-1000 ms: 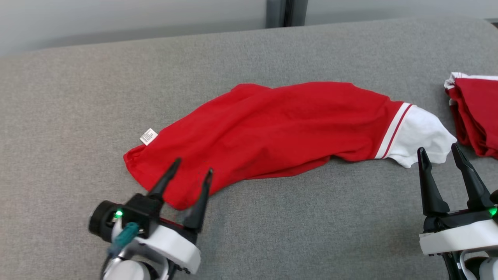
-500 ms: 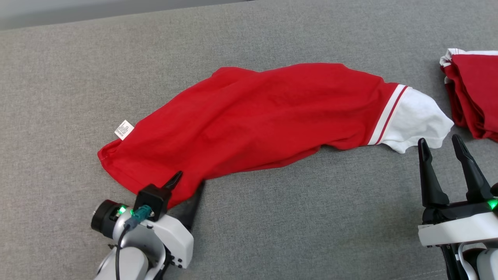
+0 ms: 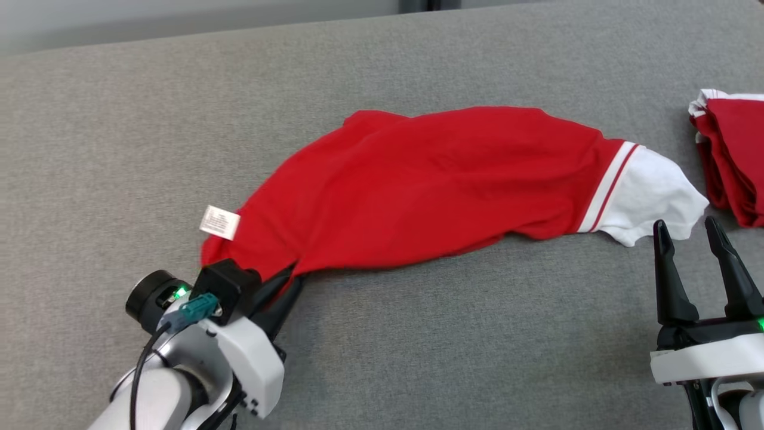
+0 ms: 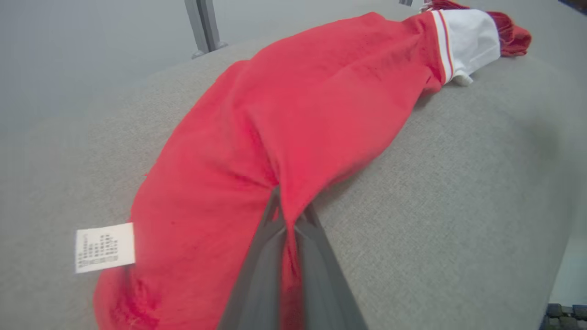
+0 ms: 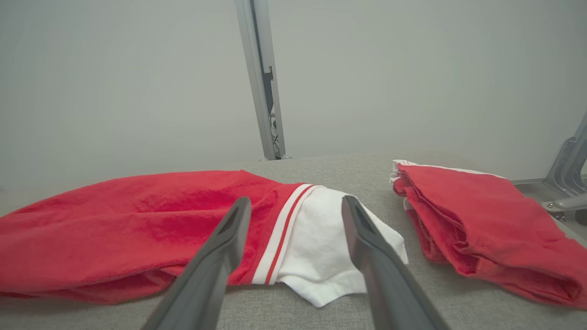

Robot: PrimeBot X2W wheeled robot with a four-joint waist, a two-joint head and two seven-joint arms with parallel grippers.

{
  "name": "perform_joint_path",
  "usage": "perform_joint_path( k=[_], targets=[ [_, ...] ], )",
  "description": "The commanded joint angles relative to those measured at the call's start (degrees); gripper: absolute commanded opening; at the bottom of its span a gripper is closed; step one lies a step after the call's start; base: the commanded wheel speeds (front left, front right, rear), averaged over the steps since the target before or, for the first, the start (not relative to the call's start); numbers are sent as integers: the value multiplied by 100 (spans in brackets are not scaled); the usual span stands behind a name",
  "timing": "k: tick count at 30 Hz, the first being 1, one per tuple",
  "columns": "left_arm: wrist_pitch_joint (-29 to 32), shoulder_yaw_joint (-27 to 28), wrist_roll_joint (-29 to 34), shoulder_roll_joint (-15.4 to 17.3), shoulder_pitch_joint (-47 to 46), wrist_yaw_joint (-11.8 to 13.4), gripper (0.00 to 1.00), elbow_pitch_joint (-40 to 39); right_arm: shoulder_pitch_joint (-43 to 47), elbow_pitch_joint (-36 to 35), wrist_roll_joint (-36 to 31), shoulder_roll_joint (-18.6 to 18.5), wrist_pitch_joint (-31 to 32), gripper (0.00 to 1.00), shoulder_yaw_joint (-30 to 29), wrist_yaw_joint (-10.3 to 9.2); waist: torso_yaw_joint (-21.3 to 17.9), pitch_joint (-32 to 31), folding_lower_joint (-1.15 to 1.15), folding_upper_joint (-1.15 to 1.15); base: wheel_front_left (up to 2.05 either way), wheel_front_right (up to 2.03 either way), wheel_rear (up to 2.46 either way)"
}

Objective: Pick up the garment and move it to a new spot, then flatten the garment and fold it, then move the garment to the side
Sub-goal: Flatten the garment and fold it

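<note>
Red garment (image 3: 430, 185) hem pinched by left end effector (image 3: 291, 278), angled low; right end effector (image 3: 684, 223) spread, level.

Left hand (image 3: 287, 284) tips buried in garment (image 3: 430, 179); label (image 3: 219, 222) txt unreadable (too small); 2nd shirt (image 3: 737, 155) cut off.

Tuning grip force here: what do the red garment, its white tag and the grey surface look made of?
Red garment: soft matte knit, probably cotton jersey; it drapes in loose folds.
White tag: thin printed label, likely woven or satin; flat, fine print.
Grey surface: matte heathered woven fabric, seemingly padded; its far edge rounds off.
</note>
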Motion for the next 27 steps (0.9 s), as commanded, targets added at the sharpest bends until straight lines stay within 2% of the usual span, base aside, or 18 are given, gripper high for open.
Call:
perform_joint_path(
  k=[1,9,16,18,21,24,25,27],
  targets=[
    [101,22,-26,97,63,-20,0,-147,18,-20,18,-4,16,100,-24,-2,51,-41,0,0,0,0,0],
    [1459,180,-467,857,420,154,0,-2393,96,-43,73,35,50,100,-87,-2,269,-157,0,0,0,0,0],
    [2265,463,-927,1237,350,349,0,-3815,69,-49,155,11,115,100,-73,-2,319,-146,0,0,0,0,0],
    [2369,647,-900,1359,208,420,0,-3894,23,-75,181,20,137,100,-46,-2,281,-105,0,0,0,0,0],
    [2303,869,-843,1377,7,459,0,-3615,-66,-53,228,11,117,100,8,-2,168,-35,0,0,0,0,0],
    [2070,977,-995,1148,-231,453,0,-3103,-132,-16,276,8,83,100,46,-2,21,38,0,0,0,0,0],
    [1998,1033,-966,1157,-336,429,0,-2869,-159,-3,285,19,91,100,80,-2,-46,69,0,0,0,0,0],
    [1848,1009,-1097,954,-482,344,0,-2348,-213,4,309,29,72,100,103,-2,-153,136,0,0,0,0,0]
  ],
)
